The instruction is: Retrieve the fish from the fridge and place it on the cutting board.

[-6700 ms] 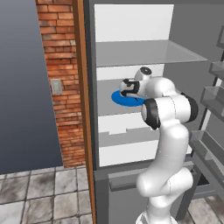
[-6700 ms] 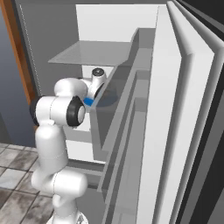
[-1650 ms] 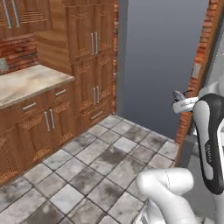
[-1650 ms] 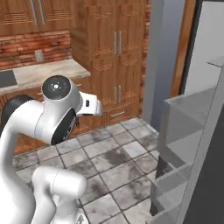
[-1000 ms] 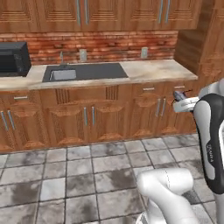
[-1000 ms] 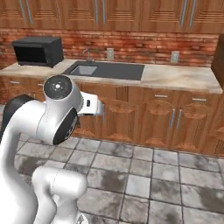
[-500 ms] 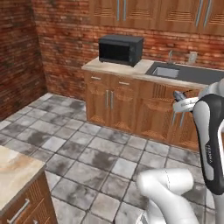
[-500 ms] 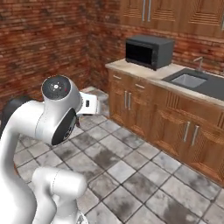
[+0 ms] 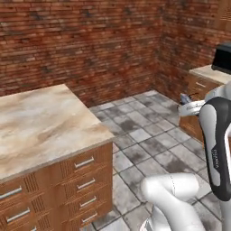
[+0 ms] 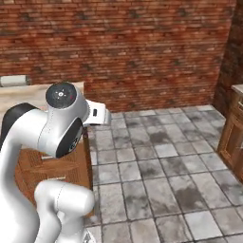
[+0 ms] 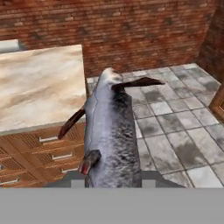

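The fish (image 11: 109,135) rises clamped between the fingers.

fish (image 11: 108,135): tail end cut off at hand view's bottom | end effector (image 9: 184,99): fingers too small to tell in left base view | counter (image 9: 40,122): cut off at left edge | microwave (image 9: 223,58): cut off at right edge

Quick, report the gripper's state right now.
Gripper: shut on the fish, carried above the tiled floor near the counter.
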Robot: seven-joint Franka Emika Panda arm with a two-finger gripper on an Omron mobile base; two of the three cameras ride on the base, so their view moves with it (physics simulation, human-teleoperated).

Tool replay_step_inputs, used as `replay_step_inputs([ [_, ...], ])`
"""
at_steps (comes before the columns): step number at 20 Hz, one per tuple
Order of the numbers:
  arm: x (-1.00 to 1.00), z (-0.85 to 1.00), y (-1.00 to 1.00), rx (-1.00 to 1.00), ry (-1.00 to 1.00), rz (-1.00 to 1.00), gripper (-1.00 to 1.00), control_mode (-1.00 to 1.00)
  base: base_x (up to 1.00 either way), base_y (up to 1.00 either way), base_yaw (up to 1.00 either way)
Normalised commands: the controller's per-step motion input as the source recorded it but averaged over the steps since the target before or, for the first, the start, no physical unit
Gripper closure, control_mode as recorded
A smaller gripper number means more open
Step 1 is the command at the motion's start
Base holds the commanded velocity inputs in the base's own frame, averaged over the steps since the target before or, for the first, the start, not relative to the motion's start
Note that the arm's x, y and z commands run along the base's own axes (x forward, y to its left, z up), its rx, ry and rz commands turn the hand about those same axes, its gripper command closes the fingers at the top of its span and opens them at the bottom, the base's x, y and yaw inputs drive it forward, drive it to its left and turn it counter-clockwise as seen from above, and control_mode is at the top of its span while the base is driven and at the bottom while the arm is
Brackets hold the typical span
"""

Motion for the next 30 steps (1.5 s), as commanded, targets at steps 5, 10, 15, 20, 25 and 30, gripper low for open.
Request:
replay_step_inputs([
  [5, 0.0, 0.0, 0.0, 0.0, 0.0, 0.0, 1.0, 1.0, 0.0, 0.33, 0.93],
  [10, 0.0, 0.0, 0.0, 0.0, 0.0, 0.0, 1.0, 1.0, 0.0, 0.48, 0.86],
  [15, 0.0, 0.0, 0.0, 0.0, 0.0, 0.0, 1.0, 1.0, 0.0, 0.66, 0.77],
  [20, 0.0, 0.0, 0.0, 0.0, 0.0, 0.0, 1.0, 1.0, 0.01, 0.69, 0.73],
  [25, 0.0, 0.0, 0.0, 0.0, 0.0, 0.0, 1.0, 1.0, 0.24, 0.23, 0.36],
  [30, 0.0, 0.0, 0.0, 0.0, 0.0, 0.0, 1.0, 1.0, 0.41, 0.0, 0.07],
])
